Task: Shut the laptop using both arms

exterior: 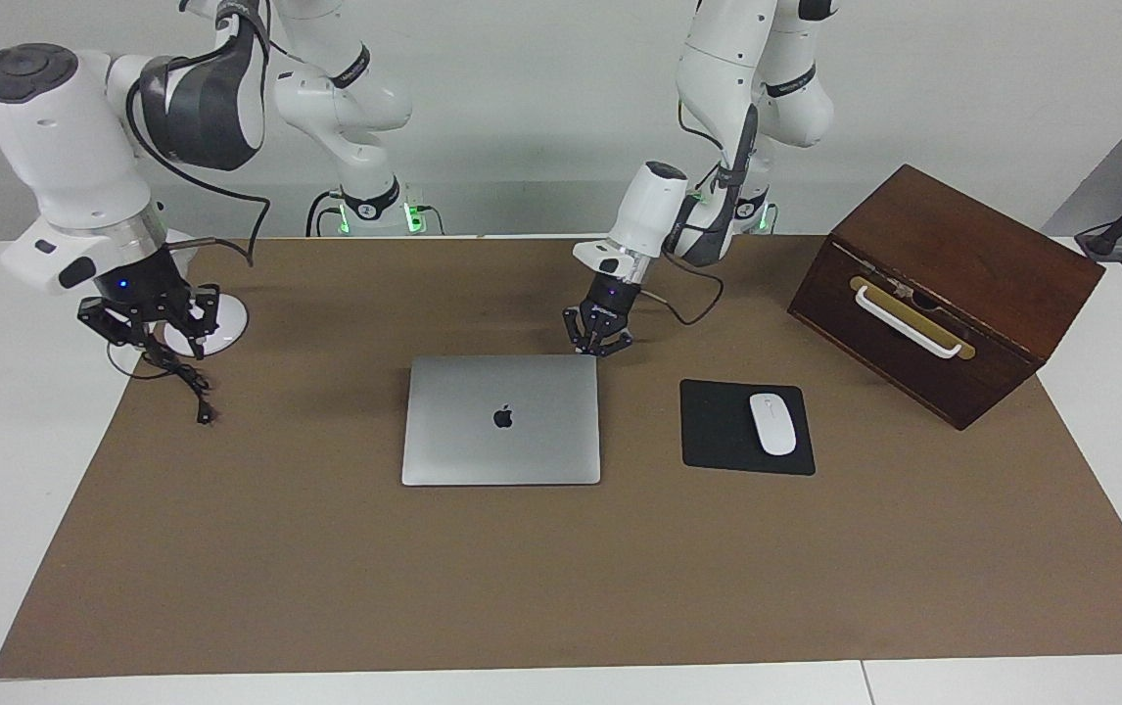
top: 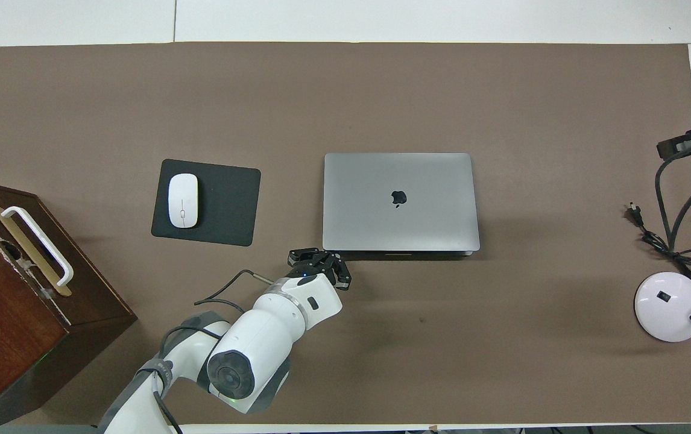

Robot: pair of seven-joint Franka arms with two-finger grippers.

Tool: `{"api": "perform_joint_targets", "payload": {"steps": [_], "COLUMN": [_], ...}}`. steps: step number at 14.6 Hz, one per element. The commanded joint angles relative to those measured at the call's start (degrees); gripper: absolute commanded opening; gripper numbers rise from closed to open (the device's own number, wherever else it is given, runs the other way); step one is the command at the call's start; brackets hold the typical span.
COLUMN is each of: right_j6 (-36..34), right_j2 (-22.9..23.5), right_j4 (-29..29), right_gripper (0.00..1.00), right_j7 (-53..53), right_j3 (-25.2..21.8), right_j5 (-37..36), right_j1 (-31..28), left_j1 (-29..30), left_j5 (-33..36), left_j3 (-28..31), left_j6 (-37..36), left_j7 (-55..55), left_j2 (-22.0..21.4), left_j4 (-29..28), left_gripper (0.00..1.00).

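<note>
Facing view first: the laptop (exterior: 502, 419) is lying flat with its lid down, logo up, roughly in the middle of the brown mat (exterior: 522, 587). It's between the lamp stuff and the black mousepad (exterior: 718, 436) with the white mouse (exterior: 772, 423) on it.

The left arm comes down from its base in a bent elbow. Its white forearm slopes toward the laptop and the wrist points down at a slant. The left gripper (exterior: 600, 347) sits right at the laptop's corner on the robots' side, toward the mousepad. Its fingertips are pinched together with the side links sticking out, so it's closed and holding nothing. From where I'm standing I honestly can't say if the tips touch the lid or sit just above it.

Overhead view agrees: the left gripper (top: 320, 258) is right by that same corner of the laptop (top: 400, 202), with the forearm angled in from the robots' end.

The right arm is folded way out to its own end of the table, big wrist joint up high and hand pointing down. The right gripper (exterior: 145, 328) is up in the air near the lamp's black cord (exterior: 187, 380), well apart from the laptop. That one is partly open.

The wooden box (exterior: 943, 284) sits at the left arm's end.
</note>
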Motion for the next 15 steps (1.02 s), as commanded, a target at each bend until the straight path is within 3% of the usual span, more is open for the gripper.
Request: {"api": "perform_joint_targets", "payload": {"steps": [1, 5, 10, 15], "right_j6": [-2.98, -9.74, -16.78, -21.27], "right_j2": [-1.56, -4.55, -9.38, -11.58], "right_j4": [-0.04, 0.05, 0.05, -0.83], "right_gripper": [1.00, 1.00, 1.00, 1.00], "right_j7": [0.42, 7.80, 9.75, 10.80], "right_j3": [0.46, 0.63, 0.90, 0.46], "right_j5": [2.03, 4.85, 4.85, 4.94], "right_j1": [-0.77, -0.42, 0.02, -0.24], "left_j1": [-0.49, -1.02, -0.32, 5.29], "left_j5": [-1.54, -1.54, -1.54, -0.84], "left_j3": [0.08, 0.17, 0.25, 0.34], "left_j6": [-5.10, -18.97, -38.84, -63.16], "left_j7": [-0.07, -0.16, -0.60, -0.60], "left_j2": [-4.95, -11.45, -19.45, -25.17], "left_j4": [-1.75, -2.10, -0.88, 7.46], "left_gripper": [0.00, 0.00, 0.00, 0.00]}}
